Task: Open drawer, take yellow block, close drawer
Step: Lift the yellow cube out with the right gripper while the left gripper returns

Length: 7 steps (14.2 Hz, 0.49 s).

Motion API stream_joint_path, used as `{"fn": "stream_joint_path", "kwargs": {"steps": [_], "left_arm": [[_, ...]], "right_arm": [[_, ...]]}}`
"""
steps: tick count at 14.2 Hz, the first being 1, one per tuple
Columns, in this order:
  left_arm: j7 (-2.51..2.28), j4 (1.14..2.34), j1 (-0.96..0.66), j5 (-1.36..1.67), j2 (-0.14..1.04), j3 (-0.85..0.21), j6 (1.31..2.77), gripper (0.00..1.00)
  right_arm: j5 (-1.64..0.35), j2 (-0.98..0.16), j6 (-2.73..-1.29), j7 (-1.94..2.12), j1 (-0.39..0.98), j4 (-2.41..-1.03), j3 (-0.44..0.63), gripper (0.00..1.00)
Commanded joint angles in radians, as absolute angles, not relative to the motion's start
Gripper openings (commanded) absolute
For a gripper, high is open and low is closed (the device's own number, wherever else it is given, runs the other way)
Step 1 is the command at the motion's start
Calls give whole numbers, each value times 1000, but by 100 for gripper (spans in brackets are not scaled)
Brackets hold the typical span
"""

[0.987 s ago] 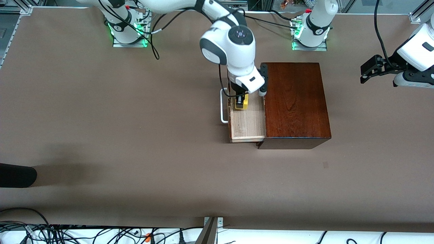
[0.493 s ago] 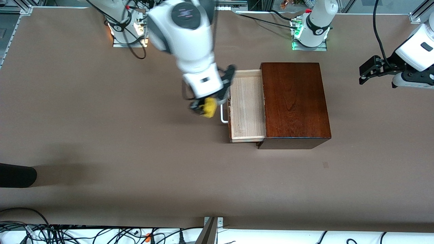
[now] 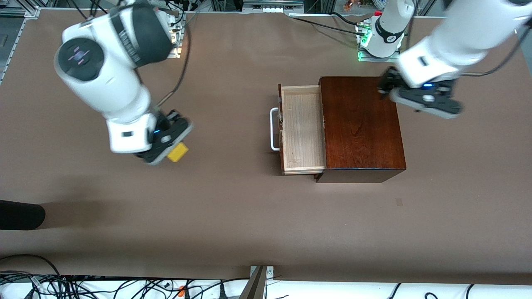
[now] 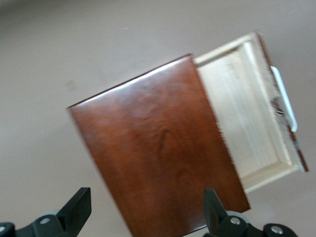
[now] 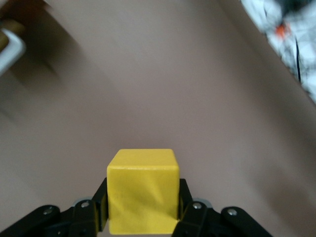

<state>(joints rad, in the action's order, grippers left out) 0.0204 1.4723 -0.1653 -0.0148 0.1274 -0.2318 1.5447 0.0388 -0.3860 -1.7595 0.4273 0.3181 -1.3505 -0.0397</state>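
The yellow block point(image 3: 178, 153) point(image 5: 143, 192) is clamped between the fingers of my right gripper point(image 3: 173, 150) point(image 5: 143, 200), which hangs over bare table toward the right arm's end, well away from the drawer. The drawer point(image 3: 302, 128) point(image 4: 247, 118) stands pulled out of the dark wooden box point(image 3: 361, 124) point(image 4: 158, 148); its pale wood tray holds nothing, and its white handle point(image 3: 273, 128) point(image 4: 285, 98) faces the right arm's end. My left gripper point(image 3: 385, 86) point(image 4: 146, 217) hovers open over the box's top, near the corner by the left arm's base.
A black rounded object point(image 3: 20, 214) juts in at the table's edge at the right arm's end. Cables point(image 3: 104, 286) lie along the edge nearest the front camera. The two arm bases point(image 3: 380, 41) stand at the table's farthest edge.
My right gripper lifted the yellow block out of the drawer and carried it toward the right arm's end. The left arm swung in from the table's end to over the box.
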Motion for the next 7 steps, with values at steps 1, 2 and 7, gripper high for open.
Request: {"fn": "stream_joint_path", "kwargs": {"steps": [1,2,7], "left_arm": [[72,1390,-248,-12,205,-270,1552,100],[96,1388,-297,-12,222,-271,1574,100],[443,1387,-451,-12,327,-275,1702,100]], "right_arm": [[18,-321,-1918,388,282,-1601,20,0],[18,-328,-2003,381,272,-1659,34,0],[18,-422,-2276,134,247,-1815,67,0]]}}
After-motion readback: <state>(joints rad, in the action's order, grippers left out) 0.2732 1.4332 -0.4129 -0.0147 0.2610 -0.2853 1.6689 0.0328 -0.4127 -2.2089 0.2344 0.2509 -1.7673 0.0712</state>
